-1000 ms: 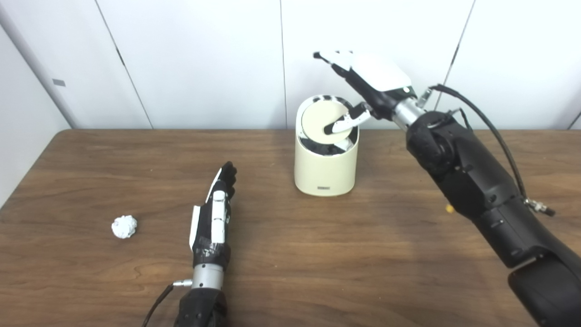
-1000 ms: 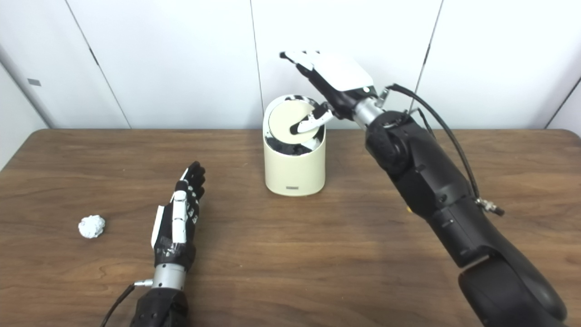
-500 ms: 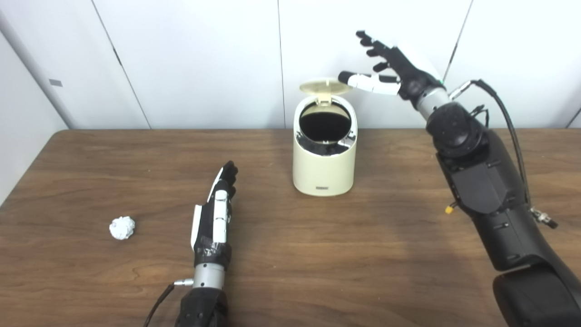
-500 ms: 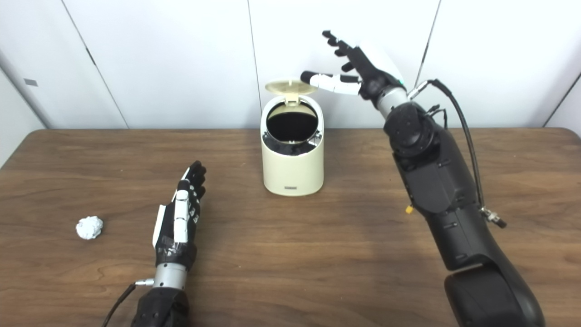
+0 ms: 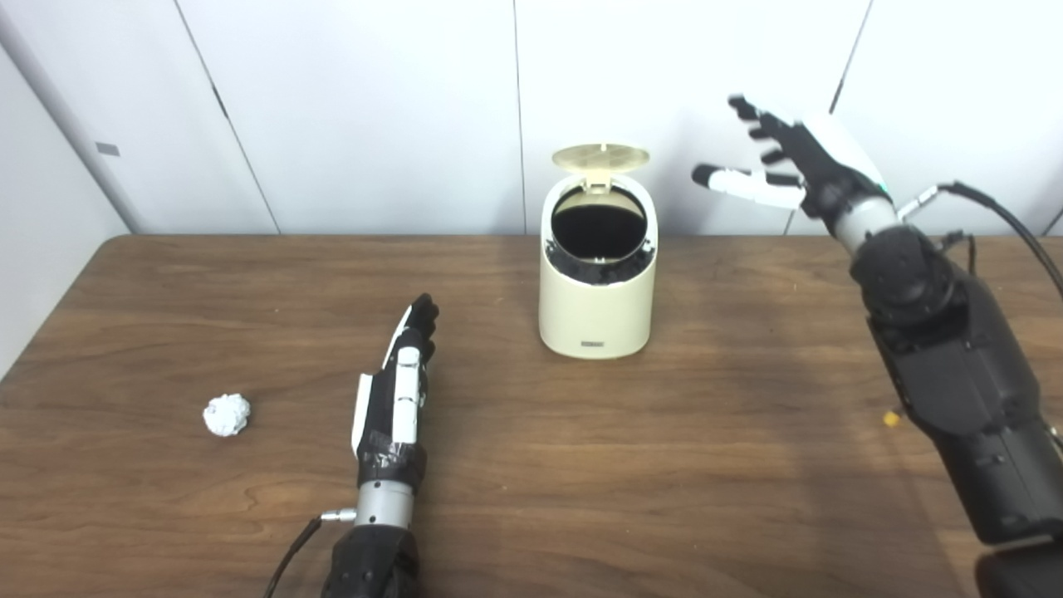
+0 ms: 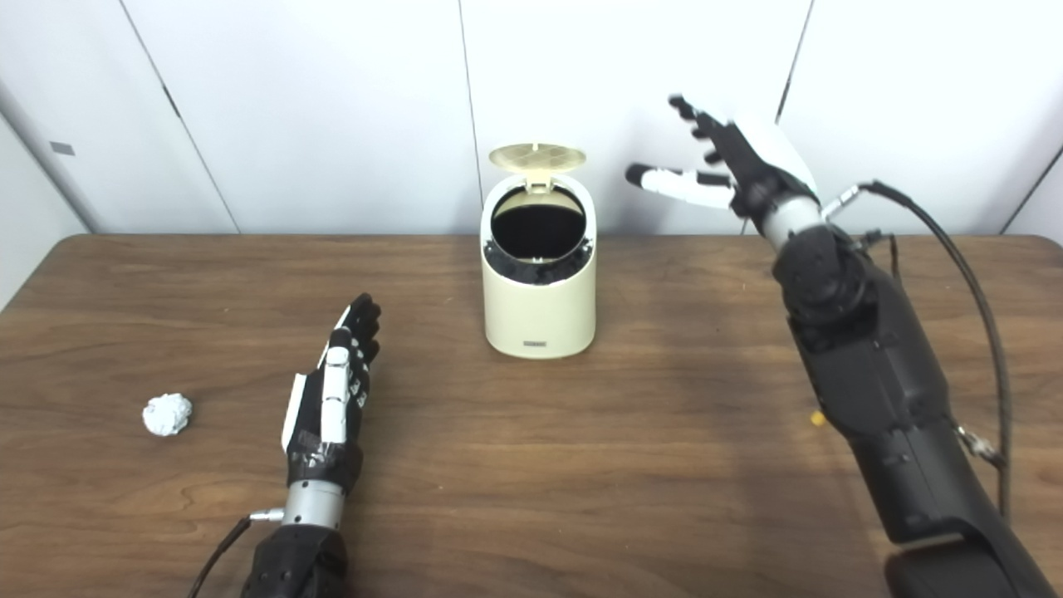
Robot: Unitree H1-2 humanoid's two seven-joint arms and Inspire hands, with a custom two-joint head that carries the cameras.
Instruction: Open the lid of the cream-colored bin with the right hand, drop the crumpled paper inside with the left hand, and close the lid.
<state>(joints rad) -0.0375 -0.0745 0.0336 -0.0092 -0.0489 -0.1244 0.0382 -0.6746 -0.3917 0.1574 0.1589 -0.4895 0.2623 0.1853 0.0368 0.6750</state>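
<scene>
The cream-colored bin (image 5: 595,311) stands at the back middle of the wooden table (image 5: 581,465). Its round lid (image 5: 600,157) is flipped up at the rear, and the dark inside shows. My right hand (image 5: 789,170) hovers in the air to the right of the lid, fingers spread, open and holding nothing. A white crumpled paper ball (image 5: 227,414) lies on the table at the near left. Between the paper and the bin my left hand (image 5: 399,386) hovers above the table, fingers stretched forward, open and empty.
White wall panels (image 5: 374,108) rise behind the table's back edge. A small yellow bit (image 5: 890,419) is attached to my right forearm. A cable (image 5: 988,216) loops off the right wrist.
The lid went from nearly down under my right thumb to standing fully up. My right hand has drawn away to the right and a little higher. The left hand and paper have stayed put.
</scene>
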